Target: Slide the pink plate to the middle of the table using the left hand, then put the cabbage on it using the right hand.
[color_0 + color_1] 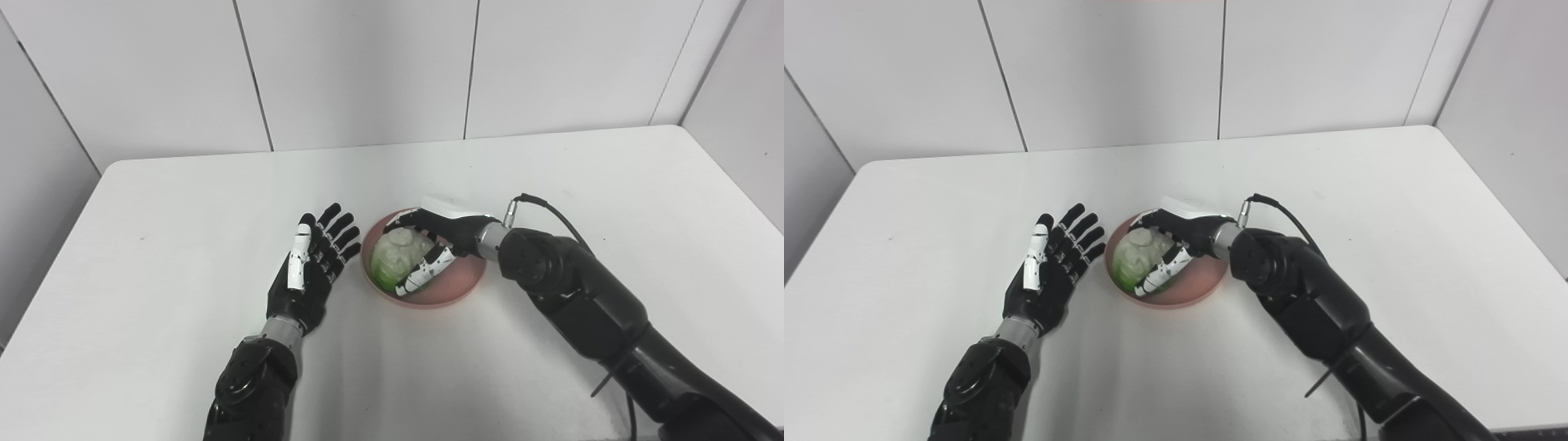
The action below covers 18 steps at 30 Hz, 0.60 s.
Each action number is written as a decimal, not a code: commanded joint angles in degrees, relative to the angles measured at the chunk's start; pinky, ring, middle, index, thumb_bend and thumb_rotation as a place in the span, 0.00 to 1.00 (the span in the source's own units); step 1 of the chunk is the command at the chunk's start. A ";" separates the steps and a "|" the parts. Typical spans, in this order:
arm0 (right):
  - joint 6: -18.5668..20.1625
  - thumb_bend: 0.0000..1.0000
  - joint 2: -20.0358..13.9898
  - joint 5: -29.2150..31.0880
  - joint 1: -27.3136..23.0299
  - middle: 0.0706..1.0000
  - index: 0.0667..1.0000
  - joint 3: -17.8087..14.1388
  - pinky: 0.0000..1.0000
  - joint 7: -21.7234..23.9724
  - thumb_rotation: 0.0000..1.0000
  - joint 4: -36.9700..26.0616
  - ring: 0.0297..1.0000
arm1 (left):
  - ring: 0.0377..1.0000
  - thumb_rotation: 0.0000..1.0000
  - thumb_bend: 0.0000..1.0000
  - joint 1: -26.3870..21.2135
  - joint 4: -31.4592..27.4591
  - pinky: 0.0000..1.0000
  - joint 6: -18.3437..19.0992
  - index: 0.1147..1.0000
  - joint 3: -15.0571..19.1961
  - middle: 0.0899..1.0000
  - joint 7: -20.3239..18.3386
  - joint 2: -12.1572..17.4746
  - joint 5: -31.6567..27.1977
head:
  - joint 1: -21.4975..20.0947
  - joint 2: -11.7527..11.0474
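The white table (184, 202) fills most of the frame, with pale wall panels (355, 67) across the top. From the lower right corner the right arm (588, 306) reaches toward the centre, a thin black cable (554, 211) looping off its wrist. The left arm (257, 380) rises from the bottom edge, left of centre.

The pink plate (456, 285) sits near the middle of the picture. The right hand (438, 245) is over it, with the thumb and fingers (422, 272) curled around the cabbage (398, 257) from the right, holding it at the plate's left side; whether the cabbage rests on the plate's surface cannot be told.

The left hand (309, 269) lies just left of the plate, palm turned toward it, fingers (337, 236) straight and slightly fanned, gripping nothing. Its fingertips come close to the plate's left rim without clearly touching it.
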 commanded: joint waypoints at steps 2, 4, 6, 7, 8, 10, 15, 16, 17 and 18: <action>1.83 1.00 -0.72 -0.71 -2.26 1.00 1.00 -0.24 1.00 1.82 0.61 -2.65 1.00 | 0.90 1.00 0.52 0.55 1.89 0.88 3.31 0.87 0.00 0.89 0.94 0.56 0.72 | -0.04 0.09; 2.07 1.00 -0.77 -1.33 -2.10 1.00 1.00 -0.55 1.00 1.77 0.66 -3.89 1.00 | 0.90 1.00 0.52 0.56 2.01 0.88 3.05 0.88 -0.09 0.89 0.66 0.71 0.70 | -0.03 -0.08; 1.69 1.00 -0.69 -1.53 -1.80 1.00 1.00 -1.19 1.00 1.08 0.68 -4.82 1.00 | 0.90 1.00 0.52 0.61 2.13 0.88 2.67 0.88 -0.14 0.90 0.37 0.83 0.66 | -0.11 -0.27; 1.64 1.00 -0.67 -1.55 -1.66 1.00 1.00 -1.51 1.00 0.83 0.68 -5.28 1.00 | 0.91 1.00 0.52 0.65 2.11 0.88 2.56 0.89 -0.11 0.90 0.34 0.82 0.63 | -0.11 -0.27; 1.23 1.00 -0.70 -1.49 -1.50 1.00 1.00 -1.82 1.00 0.42 0.69 -5.58 1.00 | 0.91 1.00 0.52 0.66 2.13 0.88 2.47 0.89 -0.08 0.90 0.29 0.80 0.59 | -0.09 -0.45; 0.17 1.00 -0.77 -1.22 -1.17 1.00 1.00 -2.55 1.00 -0.51 0.71 -5.99 1.00 | 0.91 1.00 0.52 0.68 2.17 0.89 2.05 0.89 -0.20 0.90 0.23 0.86 0.87 | -0.08 -0.52; -1.25 1.00 -1.00 -0.56 -0.18 1.00 1.00 -4.39 1.00 -2.54 0.72 -7.67 1.00 | 0.91 1.00 0.52 0.74 2.17 0.88 1.42 0.89 -0.22 0.90 0.08 0.90 1.21 | -0.21 -0.91; -1.71 1.00 -0.95 -0.36 0.14 1.00 1.00 -4.92 1.00 -3.24 0.70 -8.08 1.00 | 0.91 1.00 0.52 0.75 2.20 0.88 1.16 0.89 -0.20 0.90 0.15 0.87 1.32 | -0.26 -0.96; -2.26 1.00 -0.86 -0.11 0.48 1.00 1.00 -5.50 1.00 -4.05 0.70 -8.49 1.00 | 0.90 1.00 0.52 0.78 2.19 0.88 0.90 0.89 -0.15 0.90 0.27 0.82 1.41 | -0.29 -1.10; -2.65 1.00 -0.80 0.03 0.69 1.00 1.00 -5.85 1.00 -4.60 0.69 -8.74 1.00 | 0.90 1.00 0.52 0.79 2.18 0.88 0.73 0.89 -0.09 0.90 0.32 0.78 1.47 | -0.29 -1.10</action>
